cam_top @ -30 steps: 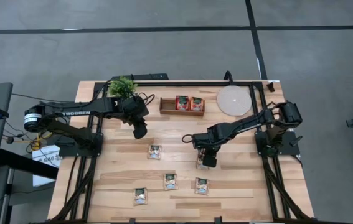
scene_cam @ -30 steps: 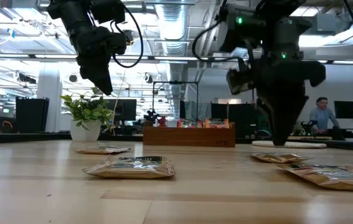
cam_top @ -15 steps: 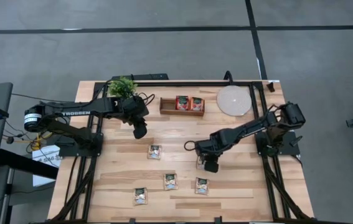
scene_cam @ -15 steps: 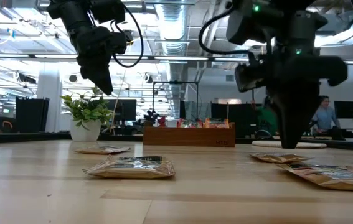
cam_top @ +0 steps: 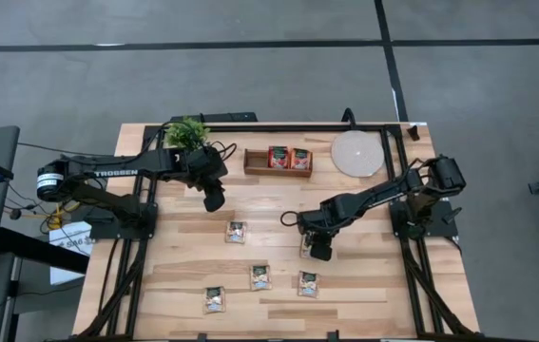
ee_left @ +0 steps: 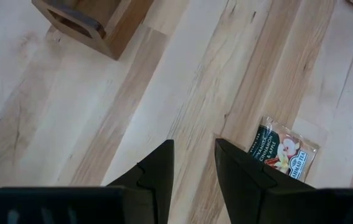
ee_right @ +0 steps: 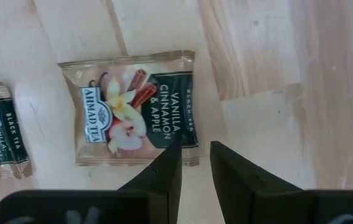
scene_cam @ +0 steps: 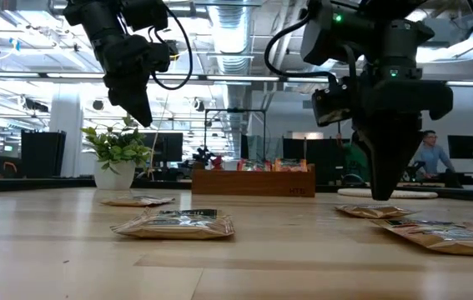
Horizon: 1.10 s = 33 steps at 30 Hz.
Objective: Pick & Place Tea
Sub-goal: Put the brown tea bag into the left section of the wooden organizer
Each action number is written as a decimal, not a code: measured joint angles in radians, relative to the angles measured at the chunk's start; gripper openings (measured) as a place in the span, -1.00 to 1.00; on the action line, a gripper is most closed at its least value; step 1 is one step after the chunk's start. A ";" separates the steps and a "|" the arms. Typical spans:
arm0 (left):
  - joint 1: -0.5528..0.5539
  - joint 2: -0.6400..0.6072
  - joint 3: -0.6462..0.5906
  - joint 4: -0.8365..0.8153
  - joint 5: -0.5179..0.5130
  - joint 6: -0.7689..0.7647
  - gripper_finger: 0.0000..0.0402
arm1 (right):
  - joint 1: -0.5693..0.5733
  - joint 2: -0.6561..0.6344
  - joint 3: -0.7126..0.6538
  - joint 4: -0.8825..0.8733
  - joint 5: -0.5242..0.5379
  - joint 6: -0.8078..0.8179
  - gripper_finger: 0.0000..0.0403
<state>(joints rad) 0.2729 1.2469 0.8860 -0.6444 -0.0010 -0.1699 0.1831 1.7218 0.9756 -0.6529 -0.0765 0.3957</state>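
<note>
Right gripper [ee_right: 195, 163] shifted back toward table centre; fingers slightly apart, empty, tips at tea sachet [ee_right: 131, 107] edge.

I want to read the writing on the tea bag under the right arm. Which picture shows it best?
The right wrist view: the tea sachet is in full view, reading "Vanilla Cinnamon & Apple". In the high view the right gripper covers most of it. The low view shows only its thin edge. The left wrist view shows a different sachet.
</note>
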 joint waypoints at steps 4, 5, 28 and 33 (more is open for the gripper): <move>0.000 0.000 0.000 0.001 0.000 0.000 -0.45 | 0.002 0.000 0.000 0.003 0.000 -0.001 -0.62; 0.000 0.000 0.000 0.000 0.000 0.000 -0.45 | 0.002 0.000 0.000 0.003 0.001 -0.001 -0.62; 0.000 0.000 0.000 0.004 0.000 0.021 -0.45 | 0.032 -0.002 -0.062 0.045 0.058 0.113 -0.62; 0.000 0.000 0.000 0.009 0.000 0.022 -0.45 | 0.018 -0.008 -0.064 0.046 0.074 0.113 -0.62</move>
<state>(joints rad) 0.2729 1.2469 0.8860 -0.6353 -0.0006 -0.1482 0.2011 1.7142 0.9115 -0.6067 -0.0030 0.5083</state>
